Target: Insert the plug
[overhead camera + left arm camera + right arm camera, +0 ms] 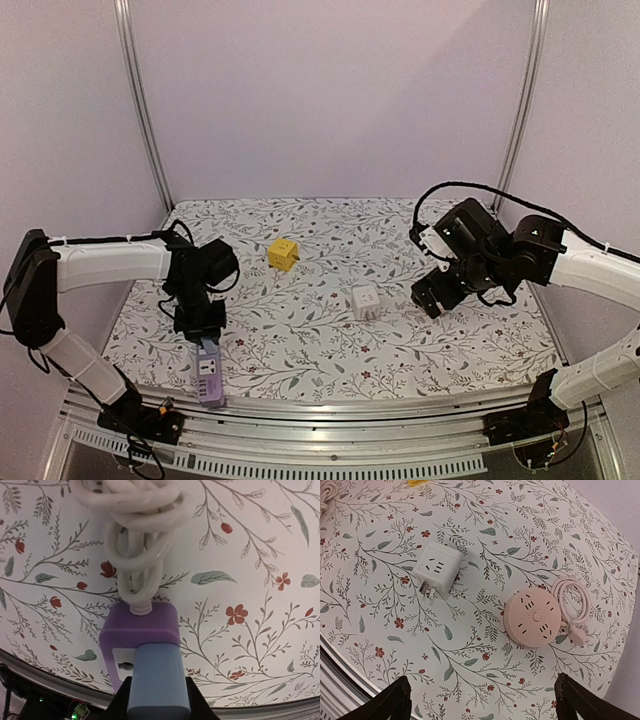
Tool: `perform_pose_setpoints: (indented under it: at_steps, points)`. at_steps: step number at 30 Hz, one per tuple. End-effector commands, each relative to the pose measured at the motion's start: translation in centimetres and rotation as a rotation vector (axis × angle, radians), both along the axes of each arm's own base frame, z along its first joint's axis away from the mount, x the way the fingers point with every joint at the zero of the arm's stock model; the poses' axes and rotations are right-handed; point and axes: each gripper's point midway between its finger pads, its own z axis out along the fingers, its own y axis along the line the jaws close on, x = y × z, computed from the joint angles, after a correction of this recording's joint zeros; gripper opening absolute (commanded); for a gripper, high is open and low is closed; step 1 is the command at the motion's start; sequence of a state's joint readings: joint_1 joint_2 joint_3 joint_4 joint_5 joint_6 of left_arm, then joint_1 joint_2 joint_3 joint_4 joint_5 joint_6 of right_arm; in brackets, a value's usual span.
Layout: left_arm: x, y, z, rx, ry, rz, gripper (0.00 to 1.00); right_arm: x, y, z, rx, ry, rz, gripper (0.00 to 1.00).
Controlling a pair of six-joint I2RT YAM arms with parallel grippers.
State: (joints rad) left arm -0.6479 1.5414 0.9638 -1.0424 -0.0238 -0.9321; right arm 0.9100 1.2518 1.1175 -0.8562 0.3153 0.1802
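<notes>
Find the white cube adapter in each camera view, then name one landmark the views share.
Top external: the white cube adapter lies just right of the table's middle.
Left wrist: not in it.
Right wrist: the white cube adapter lies upper left, with its socket face up.
Shared landmark: the floral tablecloth, which shows in all three views.

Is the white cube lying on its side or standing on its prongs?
On its side: the cube rests on the table, prongs pointing sideways, socket holes facing up.
</notes>
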Motion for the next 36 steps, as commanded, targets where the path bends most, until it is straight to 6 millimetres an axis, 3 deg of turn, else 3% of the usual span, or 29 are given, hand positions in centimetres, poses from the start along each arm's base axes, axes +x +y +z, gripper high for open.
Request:
perform_pose_setpoints:
  at_steps: [1, 7, 11, 18, 29, 32, 36]
  points:
    - [-1.1, 0.7, -2.8, 0.010, 0.011, 0.009, 0.00, 0.2, -0.6, 0.6, -0.018, -0.012, -0.046, 0.99]
    - [-2.7, 1.2, -4.8, -0.017, 0.041, 0.029, 0.00, 0.3, -1.5, 0.8, -0.046, -0.026, -0.084, 0.99]
    - [-2.0, 0.6, -4.9, -0.023, 0.035, 0.022, 0.00, 0.7, -2.9, 0.9, -0.093, -0.054, -0.140, 0.99]
    - [2.6, -2.7, -3.3, -0.075, -0.037, -0.020, 0.00, 1.0, -5.5, 1.1, -0.170, -0.104, -0.242, 0.99]
    - [10.9, -8.6, -4.0, -0.110, -0.047, -0.112, 0.00, -0.1, -7.2, 0.6, -0.188, -0.082, -0.293, 0.99]
    - [12.4, -9.3, -3.8, -0.114, -0.054, -0.113, 0.00, -0.4, -7.4, 0.8, -0.163, -0.080, -0.297, 0.99]
    - [12.5, -9.6, -4.5, -0.141, -0.033, -0.104, 0.00, -0.7, -7.1, 0.6, -0.129, -0.065, -0.290, 0.99]
